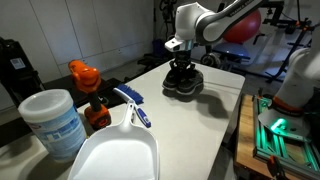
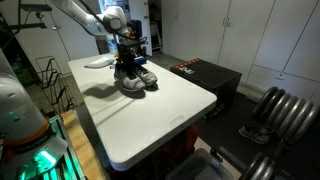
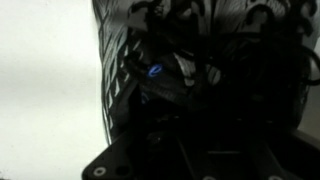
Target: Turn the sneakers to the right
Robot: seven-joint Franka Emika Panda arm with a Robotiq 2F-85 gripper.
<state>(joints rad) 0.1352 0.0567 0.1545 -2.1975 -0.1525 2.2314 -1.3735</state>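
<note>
Sneakers (image 2: 136,77) — a dark pair with paler soles, set side by side — are seen in both exterior views at the white table (image 2: 165,118), toward the end where the arm (image 1: 205,22) reaches in. The arm comes right down to the pair, with no gap visible between. The long axis appears to run from heels under the wrist to toes angled toward the table's long edge. In the wrist view only dark mesh and laces (image 3: 215,40) are shown; how far the jaws are spread, or whether anything is gripped, cannot be told. Elsewhere, a lidded tub (image 1: 52,122) is closed — contents hidden — and a white scoop (image 1: 115,152) looks bare.
</note>
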